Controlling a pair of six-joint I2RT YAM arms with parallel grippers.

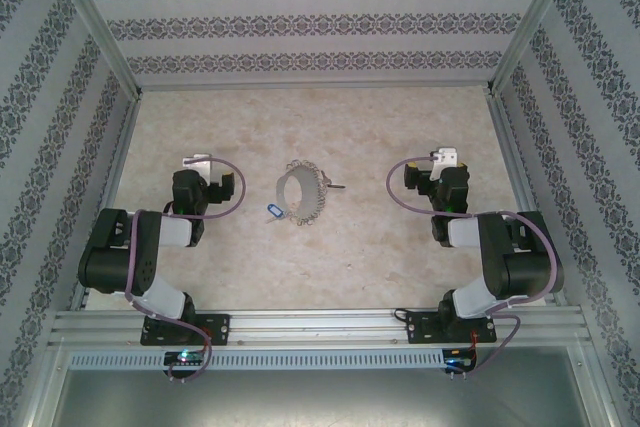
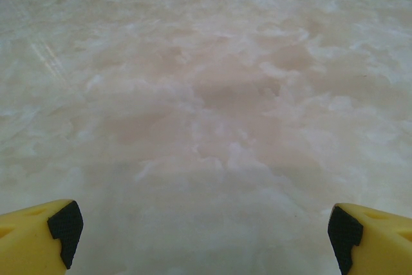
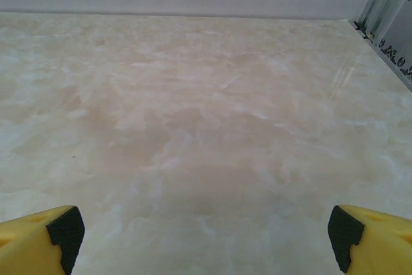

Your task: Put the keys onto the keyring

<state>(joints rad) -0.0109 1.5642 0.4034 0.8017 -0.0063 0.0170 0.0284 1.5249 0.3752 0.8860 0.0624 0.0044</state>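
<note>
We keep the left gripper (image 2: pixel 206 231) and right gripper (image 3: pixel 206 231) low over bare table (image 2: pixel 206 94), jaws spread wide and pinching nothing, ready to pick. The keyring (image 1: pixel 300 195) lies midway between both jaws, well apart from either. A blue key (image 1: pixel 271 210) lies just beside it on the left jaws' side, likely so that arm takes it first.

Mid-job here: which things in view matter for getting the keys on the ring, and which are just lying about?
For the job:
keyring, fringed with loops; blue-headed key beside it; small dark piece, likely a key, right of it; left hand and right hand, both open.

Just there:
table; patterned walls; metal frame.
</note>
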